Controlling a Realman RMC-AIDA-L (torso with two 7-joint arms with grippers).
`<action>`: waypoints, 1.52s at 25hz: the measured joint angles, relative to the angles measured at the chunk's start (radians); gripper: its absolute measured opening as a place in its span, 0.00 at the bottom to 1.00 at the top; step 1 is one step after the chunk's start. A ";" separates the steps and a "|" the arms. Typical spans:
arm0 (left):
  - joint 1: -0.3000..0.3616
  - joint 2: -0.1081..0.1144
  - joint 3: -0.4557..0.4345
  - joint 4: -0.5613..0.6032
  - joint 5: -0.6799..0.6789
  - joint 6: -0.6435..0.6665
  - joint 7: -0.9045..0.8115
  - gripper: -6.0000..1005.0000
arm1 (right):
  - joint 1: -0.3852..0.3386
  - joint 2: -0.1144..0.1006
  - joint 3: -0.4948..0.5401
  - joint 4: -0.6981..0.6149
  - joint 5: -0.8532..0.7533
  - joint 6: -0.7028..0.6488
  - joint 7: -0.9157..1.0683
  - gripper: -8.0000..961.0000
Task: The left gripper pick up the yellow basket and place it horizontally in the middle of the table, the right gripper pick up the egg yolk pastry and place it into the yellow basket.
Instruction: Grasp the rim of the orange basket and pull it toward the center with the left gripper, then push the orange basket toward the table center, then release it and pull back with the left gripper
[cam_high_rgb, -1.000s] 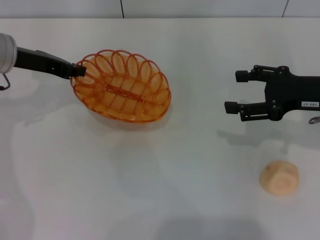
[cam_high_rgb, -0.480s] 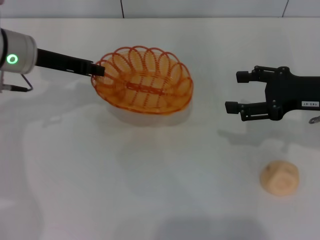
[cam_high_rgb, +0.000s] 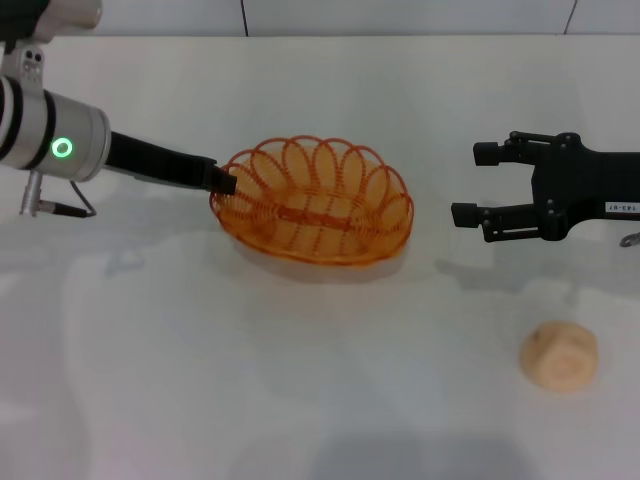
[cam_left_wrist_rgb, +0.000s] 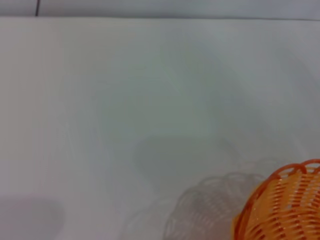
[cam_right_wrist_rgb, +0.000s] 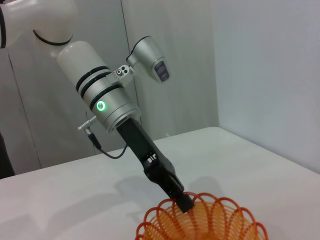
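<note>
The white table (cam_high_rgb: 300, 400) fills the head view, bare across its near half and running back to a pale wall.

The left arm (cam_high_rgb: 60, 148) reaches in from the robot's left, a white-and-silver cylinder with a lit green ring, narrowing to a black link that points toward the centre. From the right wrist view the same arm slopes down from a white body to the basket's rim.

The basket (cam_high_rgb: 312, 200) is an oval of orange-yellow wire with a looped rim. It sits near the middle of the table, a little toward the far side, with its long axis running across the view. Whether its base rests on the table or hangs just above cannot be told; a soft shadow lies close under it. The left wrist view catches only one edge of it (cam_left_wrist_rgb: 280, 207), with its shadow beside it on the table.

The left gripper (cam_high_rgb: 222, 182) is clamped on the basket's left rim, its black fingers closed over the wire loops.

The right gripper (cam_high_rgb: 475, 183) hangs over the right side of the table, well apart from the basket, its fingers spread wide and holding nothing.

The pastry (cam_high_rgb: 558, 355), a small round tan bun, lies on the table nearer the robot than the right gripper, clear of it.
</note>
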 joint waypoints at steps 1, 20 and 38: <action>0.003 -0.001 0.000 0.000 -0.001 0.002 -0.008 0.08 | 0.000 0.000 0.000 -0.001 0.000 0.000 0.002 0.91; 0.006 -0.010 0.001 -0.002 -0.027 -0.029 -0.082 0.08 | 0.002 0.000 -0.001 -0.006 0.000 -0.013 0.008 0.91; -0.016 -0.022 0.088 -0.095 -0.085 -0.156 -0.071 0.11 | 0.014 0.002 -0.002 -0.005 0.000 -0.028 0.008 0.91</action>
